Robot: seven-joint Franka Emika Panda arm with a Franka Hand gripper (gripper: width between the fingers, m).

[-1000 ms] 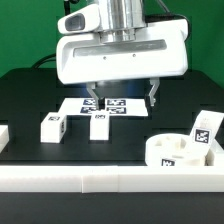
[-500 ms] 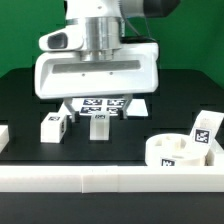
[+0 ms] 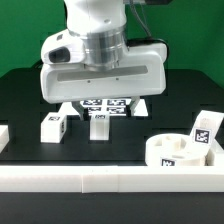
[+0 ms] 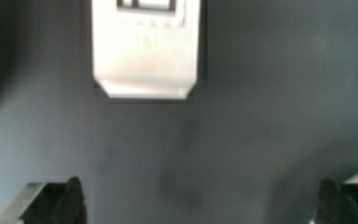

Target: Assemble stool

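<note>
We see the gripper (image 3: 100, 107) hanging low over the marker board (image 3: 105, 103), its wide white body hiding the board's rear part. Its two fingers (image 3: 141, 104) stand well apart, one near each end of the board, with nothing between them. In the wrist view the fingertips (image 4: 51, 200) show at the two sides, spread wide over bare black table (image 4: 194, 140).

The stool lies in loose parts. The first leg (image 3: 53, 126) lies on the table (image 3: 25, 95) just in front of the marker board, off its end toward the exterior view's left, with a square tag on its upper face. The second leg (image 3: 99, 124) lies just in front of the board's front edge, about at its middle, also tag up. The two legs are near each other but apart.

The seat (image 3: 170, 152) – a thick round disc with open sockets – rests well apart from the marker board, toward the exterior view's right and nearer the camera, close to the long white rail (image 3: 100, 182). The third leg (image 3: 205, 133) leans at a slant at the seat's side farther from the board; we cannot tell whether it sits in a socket or behind the disc.

The wrist view shows one leg (image 4: 149, 50) lying ahead of the open fingers, untouched – we cannot tell which leg it is.
</note>
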